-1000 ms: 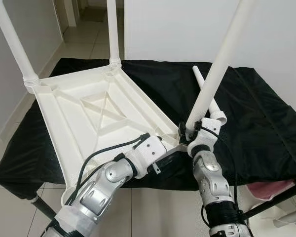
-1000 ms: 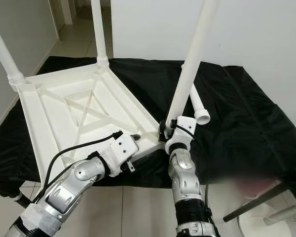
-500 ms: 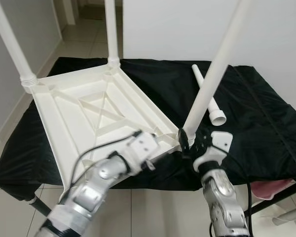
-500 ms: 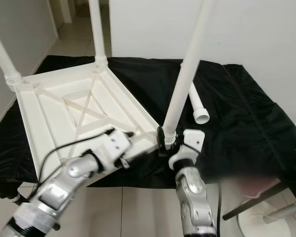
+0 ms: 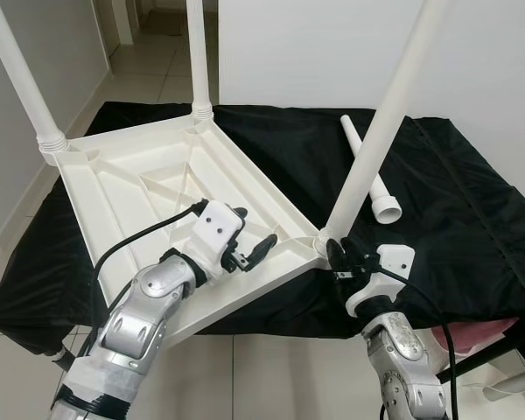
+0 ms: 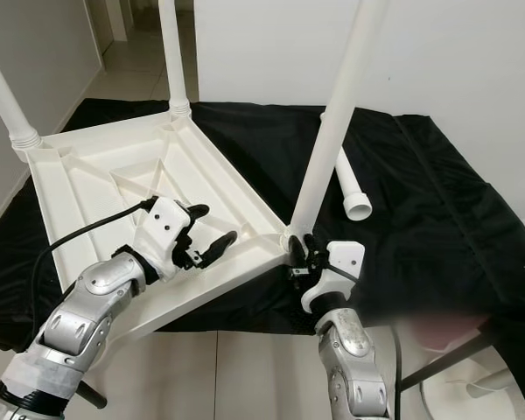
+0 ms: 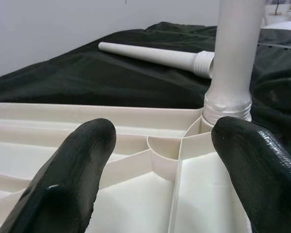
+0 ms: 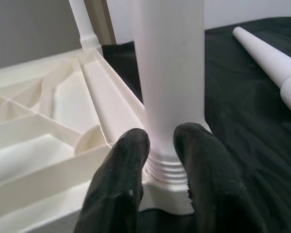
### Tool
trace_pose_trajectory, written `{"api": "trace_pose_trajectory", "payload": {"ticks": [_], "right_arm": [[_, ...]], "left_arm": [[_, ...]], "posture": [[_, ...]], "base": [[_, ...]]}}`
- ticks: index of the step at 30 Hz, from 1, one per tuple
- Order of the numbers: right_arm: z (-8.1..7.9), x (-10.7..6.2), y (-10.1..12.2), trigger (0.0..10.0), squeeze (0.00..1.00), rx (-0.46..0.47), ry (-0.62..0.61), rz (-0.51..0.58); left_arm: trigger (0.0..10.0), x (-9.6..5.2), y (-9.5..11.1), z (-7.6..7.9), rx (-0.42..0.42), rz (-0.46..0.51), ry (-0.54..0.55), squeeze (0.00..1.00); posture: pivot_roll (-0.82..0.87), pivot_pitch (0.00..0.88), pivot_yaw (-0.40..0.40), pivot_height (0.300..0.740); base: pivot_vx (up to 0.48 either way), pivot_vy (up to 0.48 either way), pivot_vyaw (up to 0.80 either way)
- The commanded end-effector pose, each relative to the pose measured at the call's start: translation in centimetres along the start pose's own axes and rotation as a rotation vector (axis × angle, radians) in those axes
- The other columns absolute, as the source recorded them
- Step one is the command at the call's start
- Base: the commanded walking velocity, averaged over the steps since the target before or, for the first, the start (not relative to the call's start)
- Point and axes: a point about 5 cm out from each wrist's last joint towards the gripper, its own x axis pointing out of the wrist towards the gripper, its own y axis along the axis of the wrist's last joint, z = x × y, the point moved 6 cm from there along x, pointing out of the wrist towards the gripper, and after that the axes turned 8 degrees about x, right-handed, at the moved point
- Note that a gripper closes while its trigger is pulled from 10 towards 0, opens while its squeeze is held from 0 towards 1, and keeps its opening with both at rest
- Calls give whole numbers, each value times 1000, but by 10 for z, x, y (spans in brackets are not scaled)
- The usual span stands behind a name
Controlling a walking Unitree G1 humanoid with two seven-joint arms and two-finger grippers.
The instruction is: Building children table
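Currently the upturned table top (image 5: 157,188) lies on the black-draped bench (image 5: 455,201), three legs fitted. The right gripper (image 6: 299,255) is empty, just in front of the near-right leg's threaded base. The left gripper (image 5: 252,251) hovers open, empty. Expect light, stiff, slippery plastic; grip the loose leg (image 5: 367,171) near its collar.

Smooth white plastic tabletop (image 5: 149,188) and legs (image 5: 381,131) lie on matt, creased black cloth (image 5: 455,201).
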Motion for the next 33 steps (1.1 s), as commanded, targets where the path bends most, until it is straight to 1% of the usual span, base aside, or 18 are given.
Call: {"api": "trace_pose_trajectory", "payload": {"ticks": [1, 7, 8, 9, 12, 15, 16, 19, 21, 22, 23, 25, 26, 27, 28, 29, 30, 33], "right_arm": [[3, 1, -5, 10000, 0, 3, -7, -24], [5, 4, -7, 10000, 0, -6, 4, -42], [4, 9, -8, 10000, 0, -14, 26, -55], [4, 11, -8, 10000, 0, -16, 34, -59], [0, 17, -7, 10000, 0, -8, 69, -70], [0, 17, -7, 10000, 0, -8, 69, -70], [-4, 18, -7, 10000, 0, -7, 97, -79], [-6, 19, -11, 10000, 0, -18, 124, -95], [4, 24, -8, 10000, 0, -36, 102, -88], [4, 24, -8, 10000, 0, -36, 102, -88], [14, 28, -3, 10000, 0, -46, 72, -78], [14, 28, -3, 10000, 0, -46, 72, -78], [20, 31, 0, 10000, 0, -52, 51, -70], [36, 38, 7, 10000, 0, -68, -6, -49], [36, 38, 7, 10000, 0, -68, -6, -49], [49, 42, 14, 10000, 0, -76, -53, -31], [49, 42, 14, 10000, 0, -76, -53, -31], [77, 50, 31, 10000, 0, -97, -169, 20]], "left_arm": [[10000, -1, 0, 7, -8, -1, -39, 0], [10000, -2, -1, 12, 2, -13, -54, 0], [10000, -2, -7, 15, 40, -42, -66, 0], [10000, -2, -9, 16, 47, -49, -68, 0], [10000, -2, -8, 14, 37, -45, -61, 0], [10000, -2, -8, 14, 37, -45, -61, 0], [10000, -1, -7, 14, 37, -44, -59, 0], [10000, -2, -6, 13, 38, -43, -49, 0], [10000, -2, -6, 12, 36, -44, -43, 0], [10000, -2, -6, 12, 36, -44, -43, 0], [10000, -2, -6, 13, 35, -45, -42, 0], [10000, -2, -6, 13, 35, -45, -42, 0], [10000, -1, -6, 13, 35, -45, -41, 0], [10000, -1, -7, 12, 37, -47, -38, 0], [10000, -1, -7, 12, 37, -47, -38, 0], [10000, 0, -7, 12, 39, -48, -36, 0], [10000, 0, -7, 12, 39, -48, -36, 0], [10000, -1, -9, 9, 49, -57, -30, 0]], "posture": [[-24, 16, -57, 740], [-16, 14, -61, 740], [-13, 12, -65, 740], [-13, 12, -65, 740], [-11, 11, -66, 740], [-11, 11, -66, 740], [-3, 8, -74, 740], [-2, 7, -77, 740], [-2, 4, -80, 740], [-2, 4, -80, 740], [-3, 3, -82, 740], [-3, 3, -82, 740], [-3, 2, -82, 740], [-2, 1, -83, 740], [-2, 1, -83, 740], [-1, 1, -83, 740], [-1, 1, -83, 740], [3, 1, -83, 740]], "base": [[0, 0, 0], [0, 0, 0], [0, 0, 0], [0, 0, 0], [0, 0, 0], [0, 0, 0], [0, 0, 0], [0, 0, 0], [0, 0, 0], [0, 0, 0], [0, 0, 0], [0, 0, 0], [0, 0, 0], [0, 0, 0], [0, 0, 0], [0, 0, 0], [0, 0, 0], [0, 0, 0]]}}
